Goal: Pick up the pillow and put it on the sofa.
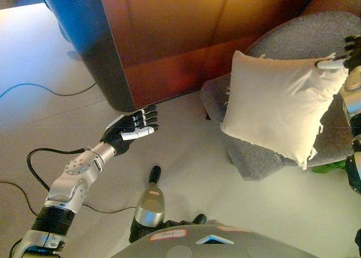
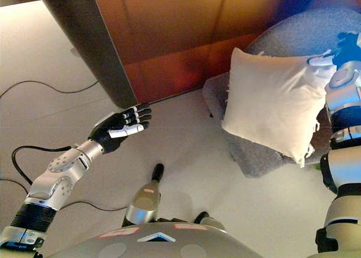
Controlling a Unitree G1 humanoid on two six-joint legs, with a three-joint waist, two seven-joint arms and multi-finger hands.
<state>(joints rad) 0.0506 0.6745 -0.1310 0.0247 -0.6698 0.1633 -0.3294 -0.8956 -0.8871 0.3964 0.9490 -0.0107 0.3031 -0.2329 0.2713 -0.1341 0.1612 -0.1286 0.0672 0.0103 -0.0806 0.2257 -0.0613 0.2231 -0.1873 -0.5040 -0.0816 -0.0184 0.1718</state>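
Note:
A cream pillow [image 1: 276,103] with frayed edges hangs tilted over the front of a grey rounded sofa [image 1: 304,35]. Its lower corner reaches past the sofa's seat edge [image 2: 254,159]. My right hand [image 1: 345,53] comes in from the right edge and is opening at the pillow's upper right corner. My left hand [image 1: 132,129] hovers over the floor well to the left of the pillow, fingers straight and holding nothing.
A large brown and dark cabinet [image 1: 169,38] stands behind, close to the sofa's left side. A thin cable [image 1: 39,88] lies on the pale floor at left. Something green [image 1: 330,166] shows under the sofa's right edge.

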